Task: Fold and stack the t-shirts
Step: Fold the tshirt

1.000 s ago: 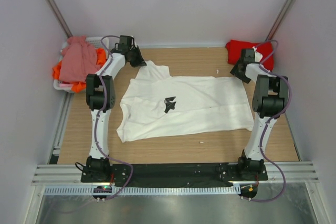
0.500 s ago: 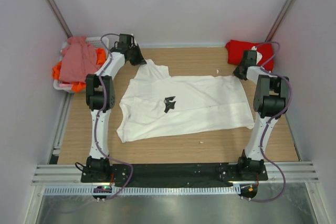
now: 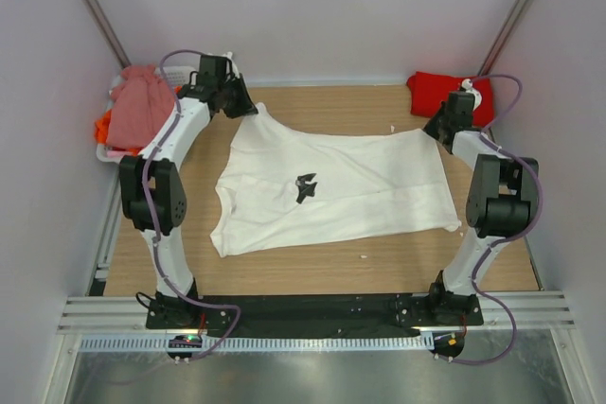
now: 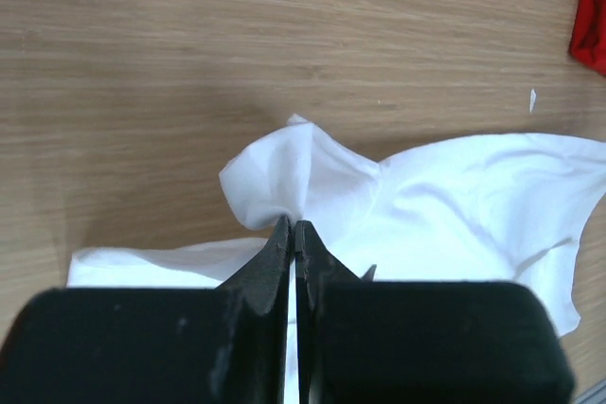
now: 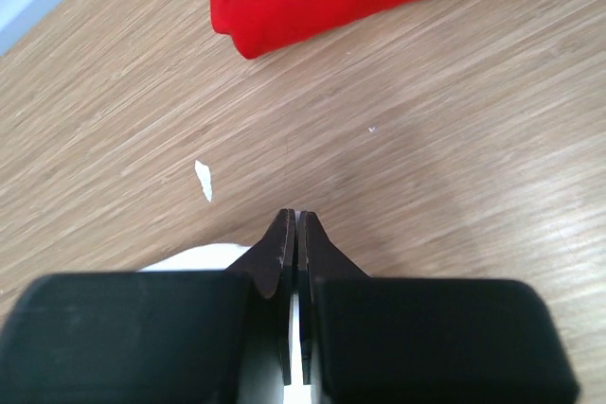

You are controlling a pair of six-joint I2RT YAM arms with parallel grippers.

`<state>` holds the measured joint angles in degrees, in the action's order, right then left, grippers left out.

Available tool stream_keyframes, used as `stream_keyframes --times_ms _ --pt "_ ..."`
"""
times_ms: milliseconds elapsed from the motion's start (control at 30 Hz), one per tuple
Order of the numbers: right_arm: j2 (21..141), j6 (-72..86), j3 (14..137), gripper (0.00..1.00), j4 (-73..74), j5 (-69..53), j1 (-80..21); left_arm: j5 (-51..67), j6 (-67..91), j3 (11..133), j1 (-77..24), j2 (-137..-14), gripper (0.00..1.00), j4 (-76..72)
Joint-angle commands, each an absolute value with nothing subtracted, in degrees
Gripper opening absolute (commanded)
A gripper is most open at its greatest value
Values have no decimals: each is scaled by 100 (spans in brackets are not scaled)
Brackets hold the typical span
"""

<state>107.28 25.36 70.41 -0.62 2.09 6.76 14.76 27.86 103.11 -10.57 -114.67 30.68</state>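
A large white t-shirt (image 3: 360, 186) with a small black print (image 3: 305, 186) lies spread across the wooden table. My left gripper (image 3: 248, 109) is shut on its far left corner. In the left wrist view the cloth (image 4: 284, 172) bunches at the tips of that gripper (image 4: 292, 224). My right gripper (image 3: 437, 130) is shut on the far right corner. A sliver of white cloth (image 5: 189, 257) shows between and beside its closed jaws (image 5: 292, 215). A folded red t-shirt (image 3: 440, 92) lies at the back right, just beyond the right gripper.
A white slotted basket (image 3: 112, 154) stands at the back left, holding a dusty pink shirt (image 3: 142, 106) over an orange one (image 3: 102, 127). Small white scraps (image 3: 391, 129) lie on the wood. Grey walls close in both sides and the back.
The right gripper closed on the shirt's far right corner. Both arms then moved up, and the shirt's far edge now runs stretched between the two grippers.
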Motion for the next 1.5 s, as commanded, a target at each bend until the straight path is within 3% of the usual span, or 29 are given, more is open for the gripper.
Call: stream_keyframes --times_ms 0,467,800,1333,1367,1400,1433,1467 --pt "10196 2426 6821 2 -448 220 721 1196 2628 9924 -1204 -10769 0 3085" --pt "9738 3031 6127 2 -510 571 1212 607 2610 8465 -1371 -9335 0 3261" --pt "10055 3384 6056 2 -369 317 1424 352 2804 7445 -1450 -8719 0 3436" --pt "10020 3533 6012 1 386 712 1424 79 3251 6347 -1617 -7543 0 4649" --pt "9993 3551 6012 2 430 729 1433 36 3287 6233 -1635 -7480 4 4702" --pt "9976 3559 6003 5 509 729 1433 44 3313 6005 -1670 -7427 8 4833" --pt "9949 3568 5994 17 527 712 1433 -121 3313 5899 -1679 -7322 21 4904" --pt "9880 3603 5968 44 553 738 1433 -297 3374 5819 -1670 -7269 37 5000"
